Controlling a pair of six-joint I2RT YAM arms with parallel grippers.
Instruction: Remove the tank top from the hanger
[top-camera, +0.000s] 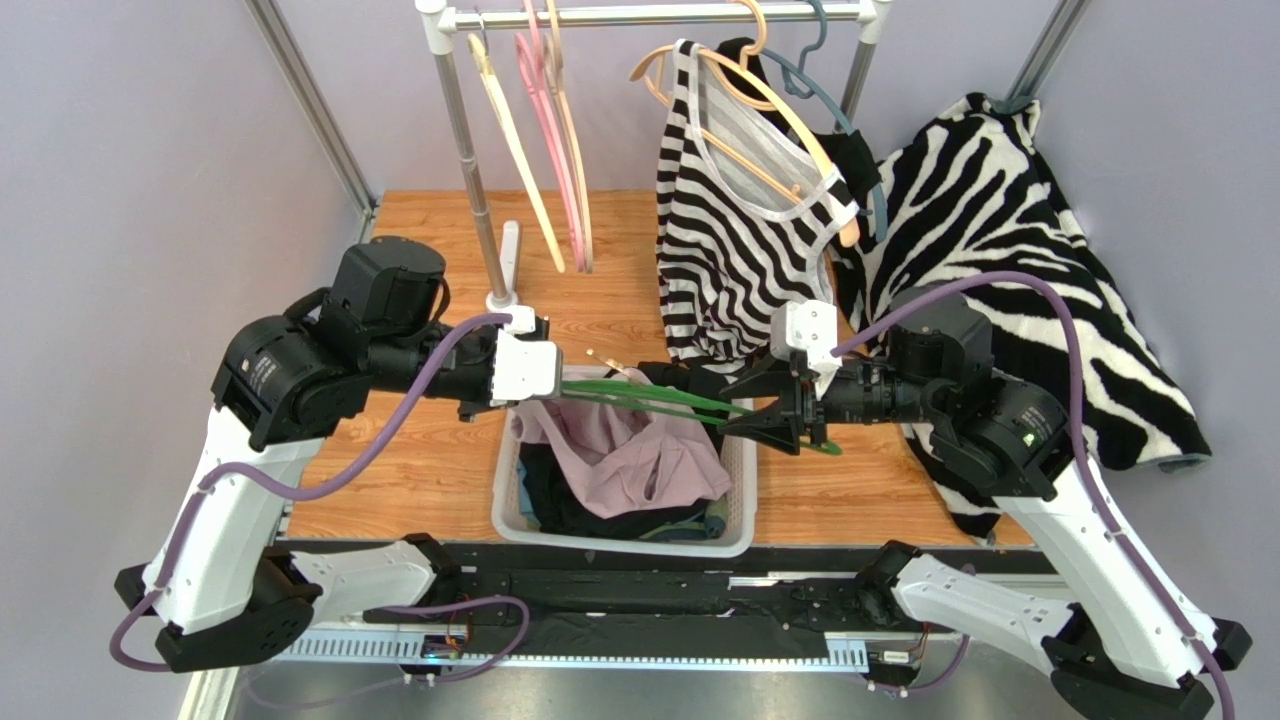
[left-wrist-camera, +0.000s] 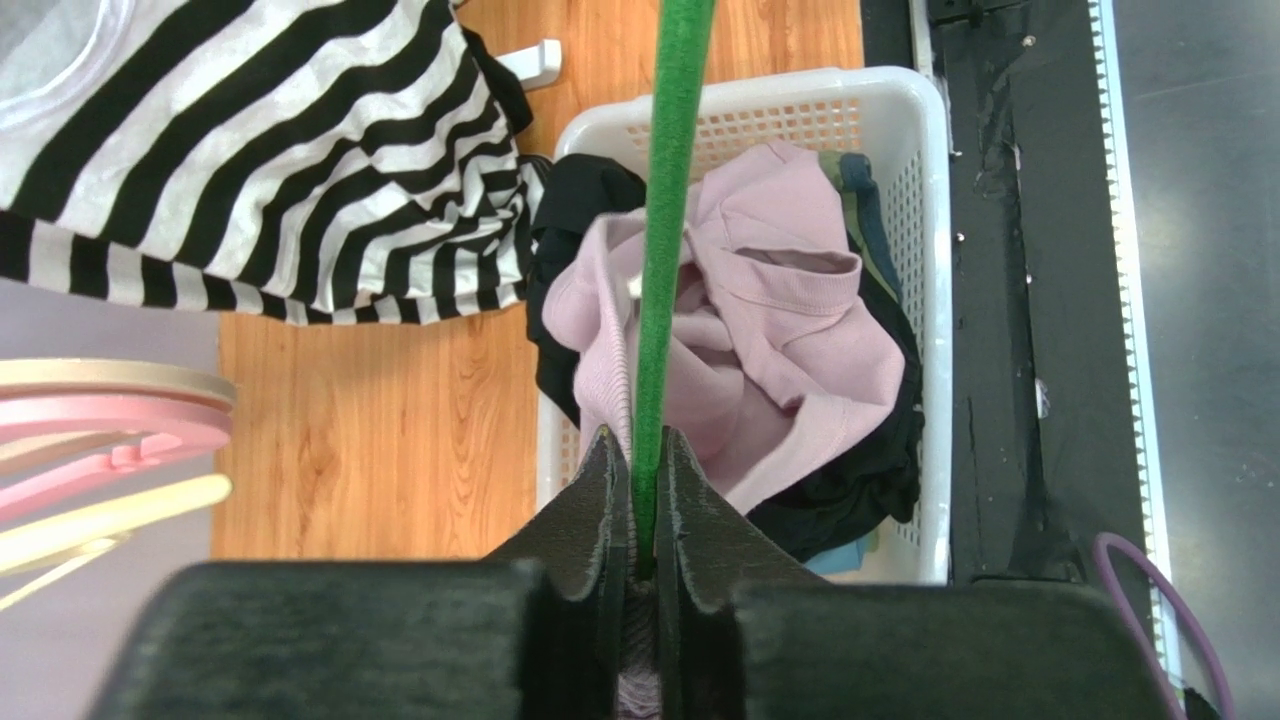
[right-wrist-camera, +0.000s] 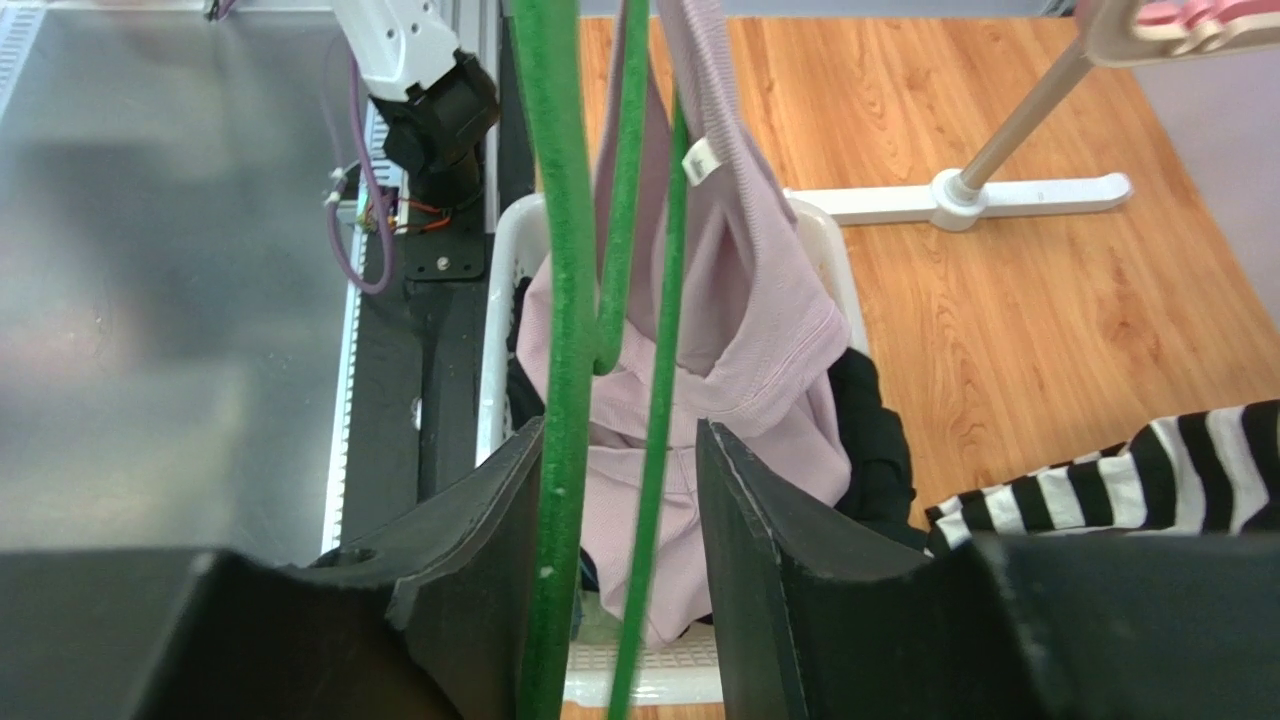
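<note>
Plainly, the left gripper is pressing its jaws together on one end of the green hanger, holding it out level over the basket. The right gripper is standing half spread at the other end, with the hanger's rods running between its jaws; one rod is lying against a jaw, but I am not seeing a firm pinch there. The pink tank top is hanging from the hanger by a strap that is looping over a rod, while its body is sagging down onto the dark clothes in the basket. By my reading the task is about midway: the hanger is off the rail and over the basket on the worktop, but the strap is not yet off, so the garment needs slipping free. A small white tag is showing on the strap; nothing on it is legible. Small white lettering is showing on the black joints of both arms, but no brand or other writing is showing on the basket or hanger. Farther back, a striped top is hanging on the rail.
</note>
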